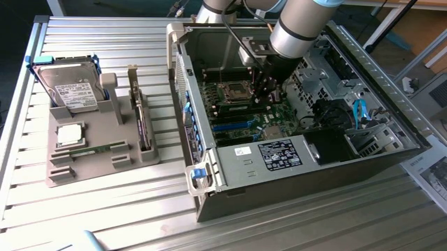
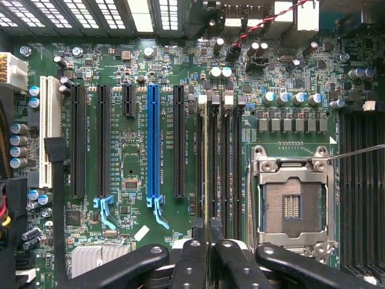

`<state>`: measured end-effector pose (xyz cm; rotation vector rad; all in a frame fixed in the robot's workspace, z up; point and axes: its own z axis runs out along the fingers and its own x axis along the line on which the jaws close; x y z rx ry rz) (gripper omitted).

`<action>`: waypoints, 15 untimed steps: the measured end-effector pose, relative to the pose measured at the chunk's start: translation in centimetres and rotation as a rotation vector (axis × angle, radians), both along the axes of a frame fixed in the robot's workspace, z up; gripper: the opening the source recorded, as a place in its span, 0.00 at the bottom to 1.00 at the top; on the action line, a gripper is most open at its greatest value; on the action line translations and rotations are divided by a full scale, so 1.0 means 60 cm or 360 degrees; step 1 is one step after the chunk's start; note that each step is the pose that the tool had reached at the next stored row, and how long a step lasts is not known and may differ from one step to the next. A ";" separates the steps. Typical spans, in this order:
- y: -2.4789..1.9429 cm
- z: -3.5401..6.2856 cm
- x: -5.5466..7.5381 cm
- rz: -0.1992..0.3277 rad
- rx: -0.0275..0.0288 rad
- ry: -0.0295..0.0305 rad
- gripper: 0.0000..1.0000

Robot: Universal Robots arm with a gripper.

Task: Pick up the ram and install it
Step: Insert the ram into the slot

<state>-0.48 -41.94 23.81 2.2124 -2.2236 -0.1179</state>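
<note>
Inside the open computer case [image 1: 293, 157], my gripper [image 1: 264, 97] hangs low over the motherboard [image 2: 132, 78]. In the wrist view my gripper [image 2: 209, 250] is shut on the ram [image 2: 208, 168], a thin stick seen edge-on between the two black fingers [image 2: 191, 259]. The ram runs in line with the long memory slots [image 2: 225, 168] beside the empty processor socket [image 2: 292, 205]. Whether it touches a slot I cannot tell.
A grey tray [image 1: 91, 170] at the exterior view's left carries a hard drive [image 1: 73, 89], a square silver processor chip [image 1: 70, 134], an upright expansion card [image 1: 143, 125] and a thin green strip [image 1: 94, 150]. Case walls, cables [image 1: 359, 112] and a drive cage [image 1: 317, 78] crowd the arm.
</note>
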 end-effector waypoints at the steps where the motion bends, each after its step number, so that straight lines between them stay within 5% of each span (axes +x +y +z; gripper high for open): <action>1: -0.0001 0.000 0.000 0.0000 0.00002 -0.00001 0.12; 15: -0.0003 -0.001 0.000 -0.0002 -0.00011 -0.00058 0.12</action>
